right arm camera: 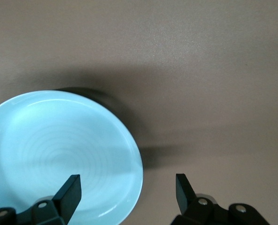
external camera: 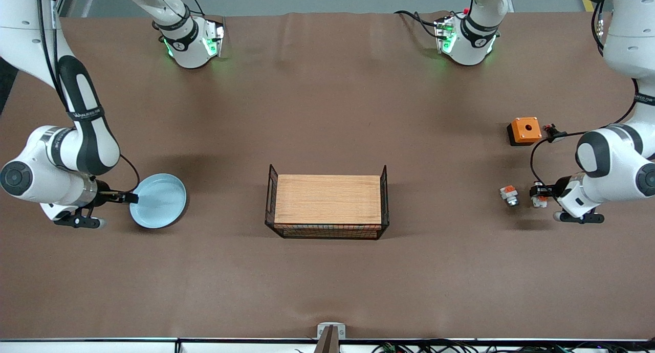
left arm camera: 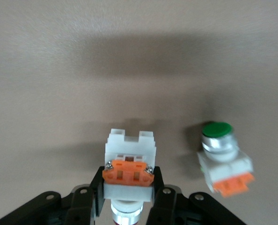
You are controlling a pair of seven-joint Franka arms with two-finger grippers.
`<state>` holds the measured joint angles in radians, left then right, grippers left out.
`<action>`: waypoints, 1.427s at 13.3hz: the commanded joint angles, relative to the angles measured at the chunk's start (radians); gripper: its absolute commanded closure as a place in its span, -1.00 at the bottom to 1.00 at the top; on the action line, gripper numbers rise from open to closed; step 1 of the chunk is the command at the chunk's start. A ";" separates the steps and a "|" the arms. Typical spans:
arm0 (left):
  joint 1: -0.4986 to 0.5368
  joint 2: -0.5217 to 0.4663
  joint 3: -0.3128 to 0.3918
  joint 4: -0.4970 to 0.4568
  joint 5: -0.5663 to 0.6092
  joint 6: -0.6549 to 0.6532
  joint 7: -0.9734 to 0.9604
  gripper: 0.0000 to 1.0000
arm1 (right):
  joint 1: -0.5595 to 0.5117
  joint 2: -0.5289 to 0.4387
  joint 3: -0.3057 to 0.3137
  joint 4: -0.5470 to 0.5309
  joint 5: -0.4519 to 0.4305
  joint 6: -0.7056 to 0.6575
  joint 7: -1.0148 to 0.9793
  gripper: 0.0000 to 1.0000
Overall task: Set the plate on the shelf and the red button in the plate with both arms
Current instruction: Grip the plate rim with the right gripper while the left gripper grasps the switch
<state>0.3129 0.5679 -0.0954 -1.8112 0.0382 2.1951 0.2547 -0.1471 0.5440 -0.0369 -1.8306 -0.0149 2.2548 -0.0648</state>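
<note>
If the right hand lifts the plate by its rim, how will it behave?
The plate looks rigid and glossy, so it may slip. The right hand straddles only one edge, fingers open, so the plate would probably tilt once lifted.

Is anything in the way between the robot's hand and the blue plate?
Nothing visible is. The right gripper is open, its fingers straddling the plate rim, one above the plate and one outside it. Meanwhile the left gripper is shut on the red button.

I see my right tool [right arm camera: 128,190] spread wide, one finger [right arm camera: 69,191] over the plate [right arm camera: 59,154], the other over the worktop [right arm camera: 200,70].
</note>
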 commanded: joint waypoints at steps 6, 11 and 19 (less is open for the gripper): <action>-0.003 -0.220 -0.102 0.111 0.002 -0.271 -0.029 1.00 | -0.022 0.060 0.014 0.017 -0.008 0.040 -0.007 -0.30; -0.006 -0.243 -0.191 0.168 0.003 -0.353 -0.210 1.00 | -0.022 0.063 0.014 0.017 -0.002 0.039 -0.007 0.27; -0.008 -0.252 -0.268 0.262 0.012 -0.514 -0.331 1.00 | -0.025 0.077 0.019 0.017 0.001 0.040 -0.010 0.91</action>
<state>0.3036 0.3247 -0.3541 -1.5867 0.0378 1.7355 -0.0564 -0.1506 0.6148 -0.0369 -1.8254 -0.0147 2.2984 -0.0660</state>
